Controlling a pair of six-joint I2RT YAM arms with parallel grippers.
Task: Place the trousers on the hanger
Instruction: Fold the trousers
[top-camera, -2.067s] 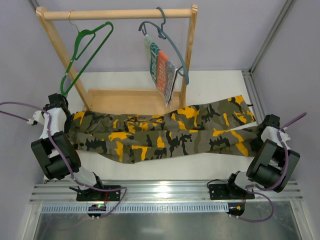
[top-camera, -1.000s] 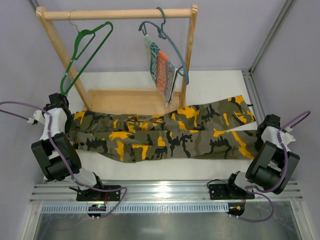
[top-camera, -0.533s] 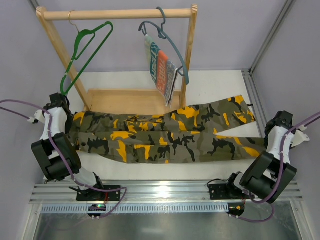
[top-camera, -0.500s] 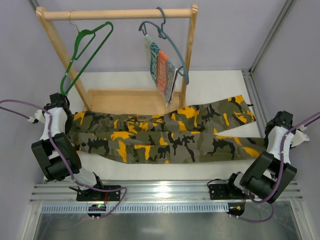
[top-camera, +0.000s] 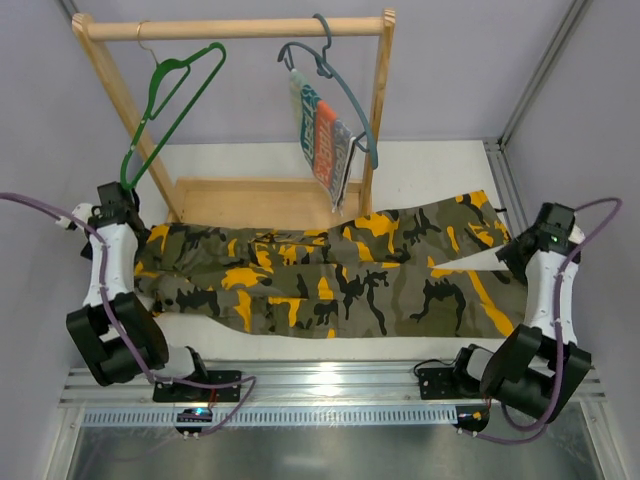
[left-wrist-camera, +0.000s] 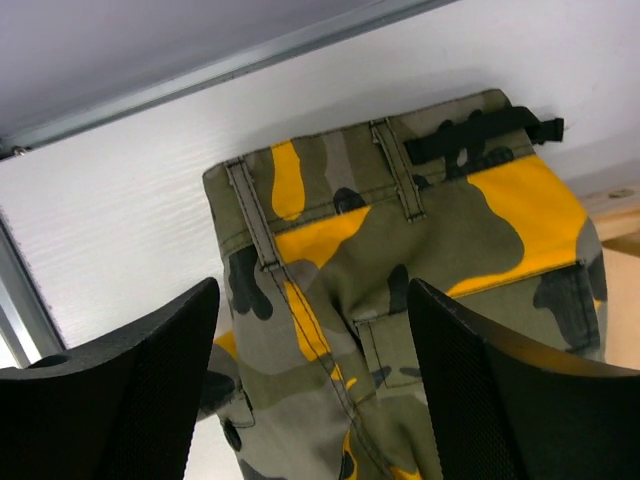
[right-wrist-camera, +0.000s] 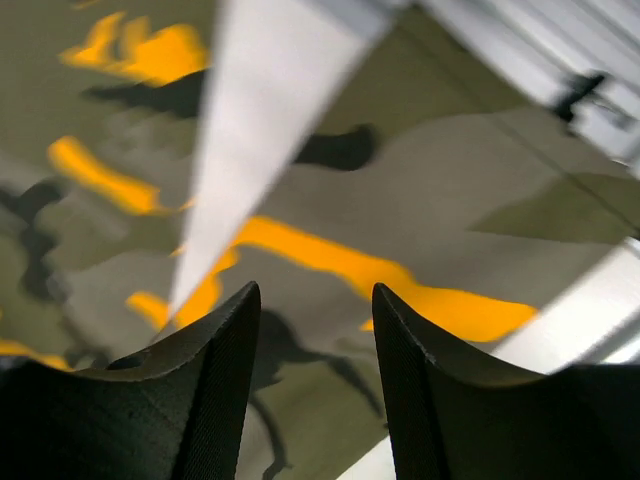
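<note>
Far left: left gripper (left-wrist-camera: 312, 300) spread wide, nothing btwn the pads, hanging over the waistband (left-wrist-camera: 340, 150) of the trousers (top-camera: 330, 270); can't tell if it touches cloth. Above and beyond it the hanger (top-camera: 172, 68) hangs tilted off the left end of the wooden rail (top-camera: 230, 28), bare. Trousers lie flat across the table (top-camera: 430, 160), waist left, legs right, far edge at the rack base (top-camera: 250, 195). Mid-right on the rail: grey-blue hanger (top-camera: 323, 62) w/ striped cloth (top-camera: 322, 140), not ours. Far right: right gripper (right-wrist-camera: 315, 300) also spread, empty, over a leg; view blurred.

Risks, as I read it: a pinch may take only the top layer of waistband, so the rest sags and slides out on the lift. Legs lie apart, so one grip may catch one leg only. Hanger sits loose on its hook; feeding cloth through may swing it or knock it off the rail. Long cloth could snag the rack base.
</note>
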